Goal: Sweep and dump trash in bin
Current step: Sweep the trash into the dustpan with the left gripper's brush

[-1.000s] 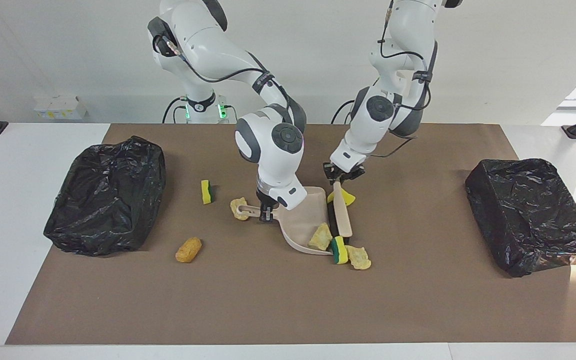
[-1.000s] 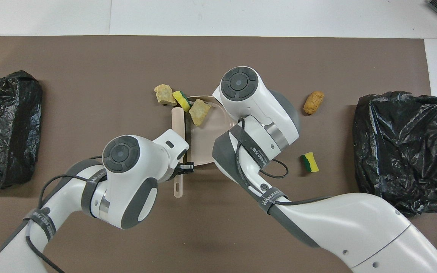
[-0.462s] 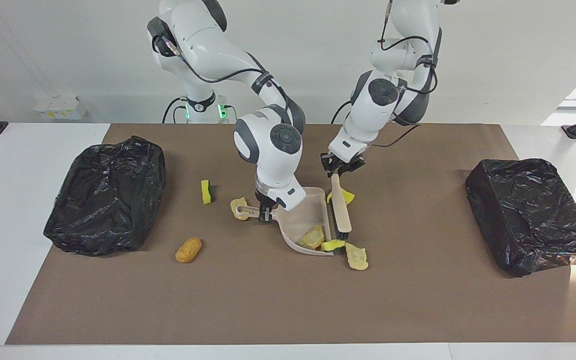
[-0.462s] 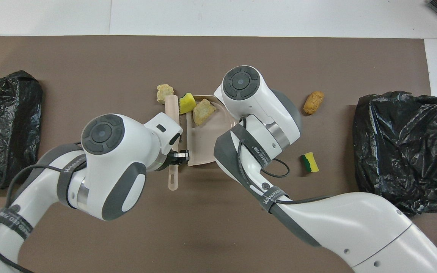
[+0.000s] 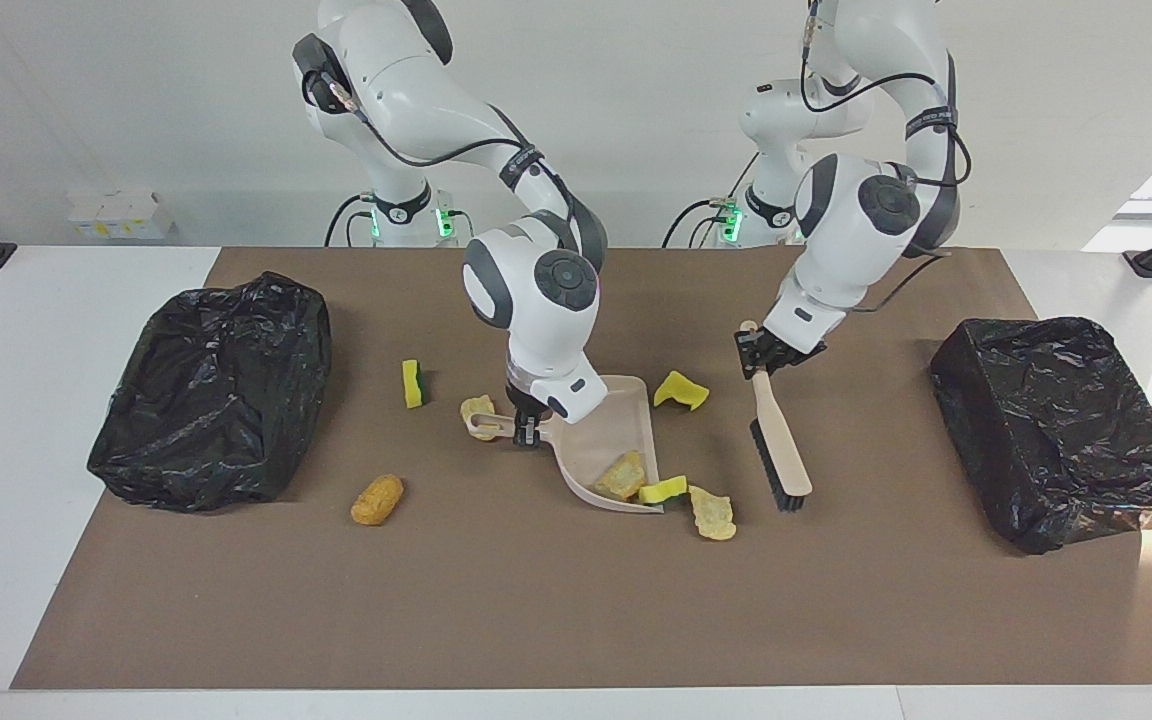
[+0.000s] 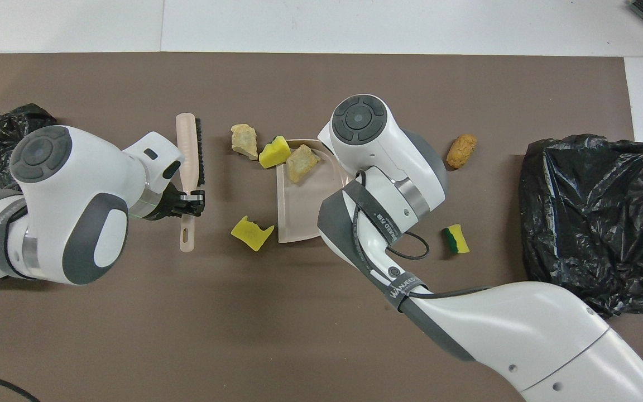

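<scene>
My right gripper (image 5: 528, 428) is shut on the handle of the beige dustpan (image 5: 604, 432), which rests on the mat. A tan lump (image 5: 623, 473) lies in the pan, a yellow sponge piece (image 5: 663, 490) sits at its lip, and a beige lump (image 5: 712, 513) lies just outside. My left gripper (image 5: 761, 352) is shut on the brush (image 5: 781, 450), held slanted, apart from the pan toward the left arm's end. More trash lies loose: a yellow piece (image 6: 252, 233), a green-backed sponge (image 6: 455, 238), an orange lump (image 6: 461, 151), and a beige lump (image 5: 476, 410) by the pan's handle.
Two bins lined with black bags stand on the brown mat, one (image 5: 211, 390) at the right arm's end and one (image 5: 1061, 430) at the left arm's end. The right arm's wrist hides the pan's handle in the overhead view.
My left arm has swung the brush away from the dustpan toward its own end, uncovering the yellow piece beside the pan. The sponge now lies at the pan's lip. The right arm held still.
</scene>
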`<state>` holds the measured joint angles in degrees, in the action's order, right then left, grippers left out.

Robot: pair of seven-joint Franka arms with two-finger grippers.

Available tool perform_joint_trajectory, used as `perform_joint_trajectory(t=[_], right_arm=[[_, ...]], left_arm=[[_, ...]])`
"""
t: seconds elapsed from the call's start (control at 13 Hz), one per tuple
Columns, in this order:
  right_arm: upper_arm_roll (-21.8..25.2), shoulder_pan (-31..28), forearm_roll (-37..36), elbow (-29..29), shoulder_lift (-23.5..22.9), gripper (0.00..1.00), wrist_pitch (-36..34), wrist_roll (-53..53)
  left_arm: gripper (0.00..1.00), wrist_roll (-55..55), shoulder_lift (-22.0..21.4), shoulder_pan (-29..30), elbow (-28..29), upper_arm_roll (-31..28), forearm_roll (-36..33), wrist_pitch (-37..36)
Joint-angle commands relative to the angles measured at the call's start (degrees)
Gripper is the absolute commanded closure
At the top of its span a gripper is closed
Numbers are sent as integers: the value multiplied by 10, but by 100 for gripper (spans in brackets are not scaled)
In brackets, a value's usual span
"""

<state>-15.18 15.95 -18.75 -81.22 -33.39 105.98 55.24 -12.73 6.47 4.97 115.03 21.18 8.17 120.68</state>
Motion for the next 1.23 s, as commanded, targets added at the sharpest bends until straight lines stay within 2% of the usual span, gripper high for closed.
perform_joint_trajectory(t=[0.0, 0.15, 0.31, 0.54, 0.77, 1.0, 1.15], right_arm=[[-3, -9, 14, -15, 10, 100, 12, 20], [-3, -8, 14, -15, 10, 100, 12, 20], [-3, -8, 13, -16, 10, 100, 12, 20], [-3, -8, 13, -16, 10, 100, 12, 21], [-3, -8, 13, -16, 10, 100, 12, 21], [-3, -9, 13, -17, 10, 100, 12, 29], [-3, -14, 14, -18, 10, 100, 12, 40]], left_arm=[[100, 41, 55, 3, -8, 7, -8, 60], [100, 51, 64, -7, 1, 8, -8, 93], [100, 58, 58, -37, 9, 9, -8, 84], [100, 43, 41, -107, 14, 9, -6, 13], [100, -24, 28, -171, 13, 11, -6, -10], [100, -99, -14, -173, 10, 10, -5, -41], [100, -191, -33, -168, 11, 7, -5, -66]])
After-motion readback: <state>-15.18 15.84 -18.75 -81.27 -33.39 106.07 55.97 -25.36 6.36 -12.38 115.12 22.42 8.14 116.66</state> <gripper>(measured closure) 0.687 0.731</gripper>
